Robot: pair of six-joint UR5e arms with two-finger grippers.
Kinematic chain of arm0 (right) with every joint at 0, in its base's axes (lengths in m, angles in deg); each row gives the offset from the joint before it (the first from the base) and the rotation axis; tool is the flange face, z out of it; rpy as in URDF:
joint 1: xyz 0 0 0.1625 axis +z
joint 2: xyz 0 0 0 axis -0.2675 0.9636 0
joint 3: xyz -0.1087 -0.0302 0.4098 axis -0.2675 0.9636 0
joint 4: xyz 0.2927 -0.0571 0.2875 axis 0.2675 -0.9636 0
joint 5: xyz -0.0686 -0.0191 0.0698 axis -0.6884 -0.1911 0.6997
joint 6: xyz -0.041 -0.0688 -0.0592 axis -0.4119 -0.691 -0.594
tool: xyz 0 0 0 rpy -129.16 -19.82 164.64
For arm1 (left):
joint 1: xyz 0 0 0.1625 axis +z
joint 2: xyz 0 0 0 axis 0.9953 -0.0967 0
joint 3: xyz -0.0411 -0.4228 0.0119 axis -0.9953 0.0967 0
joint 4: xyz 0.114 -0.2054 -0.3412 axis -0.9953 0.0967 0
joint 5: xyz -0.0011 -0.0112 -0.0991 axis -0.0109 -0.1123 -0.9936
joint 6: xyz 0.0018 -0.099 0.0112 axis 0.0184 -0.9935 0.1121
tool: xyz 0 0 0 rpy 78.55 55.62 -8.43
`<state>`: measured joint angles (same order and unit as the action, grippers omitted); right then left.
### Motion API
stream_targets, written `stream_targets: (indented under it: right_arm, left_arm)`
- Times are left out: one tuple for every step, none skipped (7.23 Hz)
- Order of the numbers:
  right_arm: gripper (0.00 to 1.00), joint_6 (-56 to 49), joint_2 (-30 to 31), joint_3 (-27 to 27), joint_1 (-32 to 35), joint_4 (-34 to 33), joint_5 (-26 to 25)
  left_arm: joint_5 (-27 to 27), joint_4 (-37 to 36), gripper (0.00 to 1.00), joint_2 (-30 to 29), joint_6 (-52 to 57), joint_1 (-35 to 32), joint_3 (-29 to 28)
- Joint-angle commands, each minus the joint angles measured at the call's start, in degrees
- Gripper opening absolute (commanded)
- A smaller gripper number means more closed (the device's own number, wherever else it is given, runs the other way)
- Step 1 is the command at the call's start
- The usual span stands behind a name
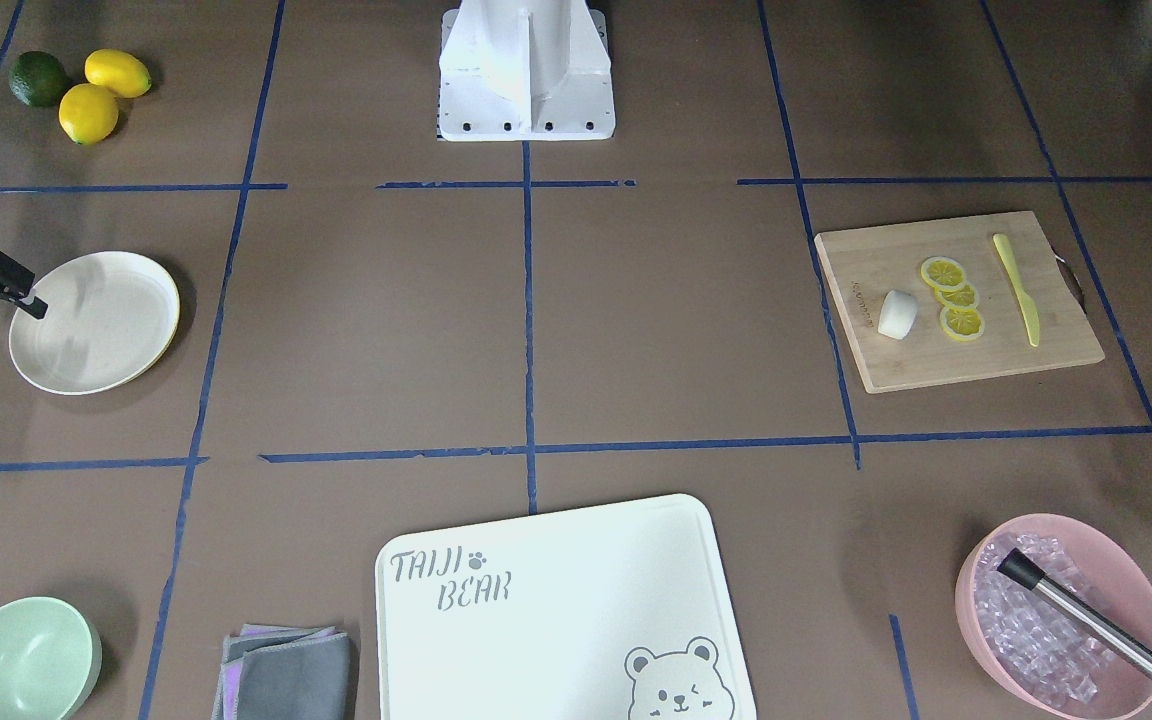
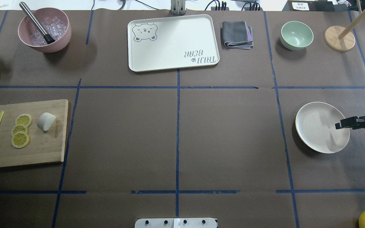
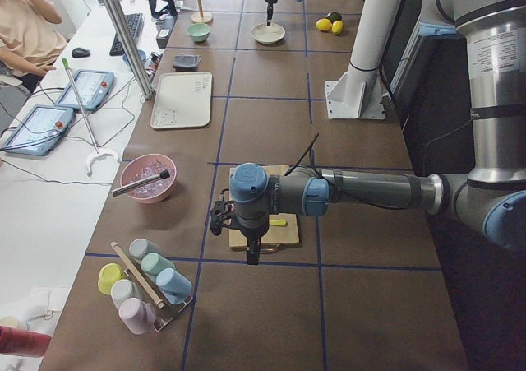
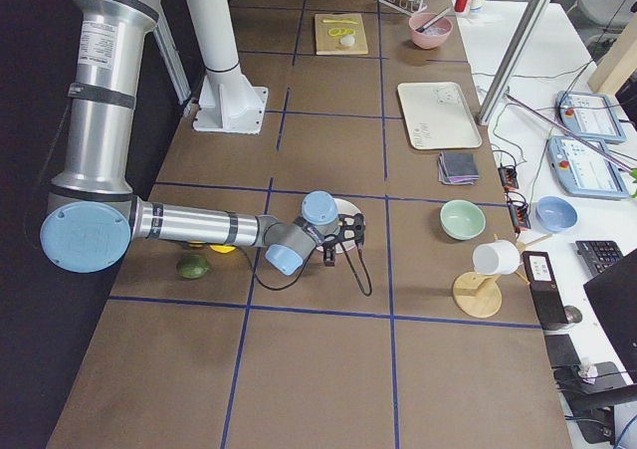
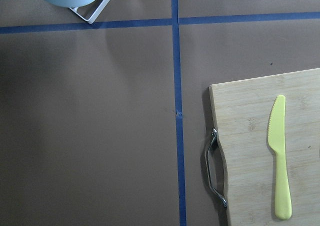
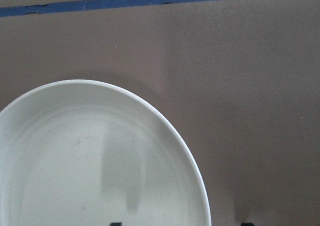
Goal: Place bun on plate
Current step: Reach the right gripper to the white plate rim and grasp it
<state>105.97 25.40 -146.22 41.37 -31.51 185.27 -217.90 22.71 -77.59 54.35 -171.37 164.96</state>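
Bun (image 2: 46,121) sits on wooden board (image 2: 43,148), just beside lemon slices (image 2: 21,129) and well apart from plate (image 2: 315,126). Left hand (image 3: 252,252) hangs by board; it is spread. Right hand (image 2: 341,124) is spread and empty over plate rim, so it is likely about to grip the plate. Bun may squash or slip on the long carry.

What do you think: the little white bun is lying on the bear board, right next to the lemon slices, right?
Not quite. The bun lies on the wooden cutting board, not on the bear board, which has nothing on it. The overhead exterior view shows this. The bun is right next to the lemon slices, as you said.
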Motion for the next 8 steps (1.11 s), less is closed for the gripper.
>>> stream_targets:
  right_arm:
    - [0.08, 0.2, 0.1, 0.3, -0.5, 0.3, -0.1]
    - [0.02, 0.0, 0.3, 0.2, -0.5, 0.3, 0.0]
    - [0.0, 0.0, 0.3, -0.3, -0.4, 0.3, 0.3]
    - [0.0, 0.0, -0.2, -1.4, -0.4, 0.3, 1.1]
    - [0.0, 0.1, -0.5, -3.8, -0.4, 0.1, 2.2]
    - [0.0, 0.4, -2.9, -6.0, -0.3, -0.4, 3.1]
    - [0.0, 1.6, -7.5, -6.0, -0.4, -2.2, 3.3]
    - [0.0, 8.1, -15.5, -6.2, -0.5, -8.0, 3.4]
  left_arm:
    - [0.0, 0.1, 1.0, 0.0, 0.0, 0.1, -0.2]
    - [0.0, 0.1, 1.0, 0.0, 0.0, 0.1, -0.2]
    - [0.0, 0.2, 1.0, 0.0, 0.0, 0.1, -0.1]
    - [0.0, 0.1, 1.0, 0.0, 0.0, 0.1, 0.1]
    - [0.0, 0.1, 1.0, 0.0, 0.0, 0.1, 0.4]
    - [0.0, 0.2, 1.0, 0.0, 0.0, 0.1, 0.6]
    - [-0.1, 0.2, 1.0, 0.0, 0.0, 0.1, 0.6]
    - [-2.0, 0.1, 1.0, 0.0, 0.0, 0.1, 0.6]
